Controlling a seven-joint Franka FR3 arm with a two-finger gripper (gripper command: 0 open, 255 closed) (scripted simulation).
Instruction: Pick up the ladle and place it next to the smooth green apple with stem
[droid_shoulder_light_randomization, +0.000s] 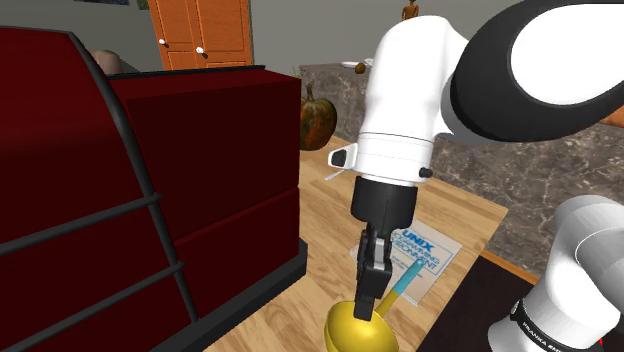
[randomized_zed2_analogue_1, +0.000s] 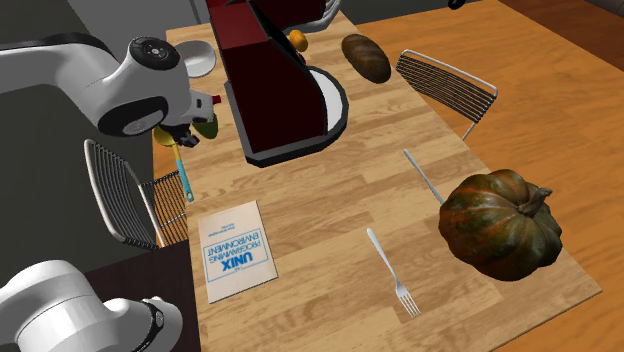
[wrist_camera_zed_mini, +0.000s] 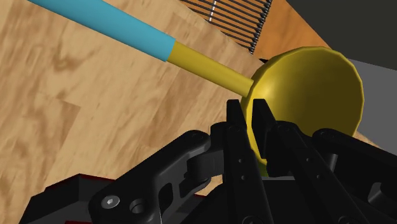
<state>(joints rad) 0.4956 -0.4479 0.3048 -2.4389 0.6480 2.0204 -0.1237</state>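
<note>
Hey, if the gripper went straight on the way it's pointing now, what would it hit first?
The ladle: the gripper seems to pinch the rim of its yellow bowl between its fingers. Beyond the bowl lies the wooden table, though how far below is unclear.

A: What sits between the fingers (wrist_camera_zed_mini: 235, 119)?

B: The bowl rim of a yellow ladle (wrist_camera_zed_mini: 305, 83). The black gripper (wrist_camera_zed_mini: 249, 109) pinches it, one finger on each side.

A: And the handle?

B: A yellow stem, then a blue grip (wrist_camera_zed_mini: 108, 25), slanting away from the hand across the wooden table (wrist_camera_zed_mini: 76, 121). Past the bowl lies a dark wire grille (wrist_camera_zed_mini: 235, 19).
</note>
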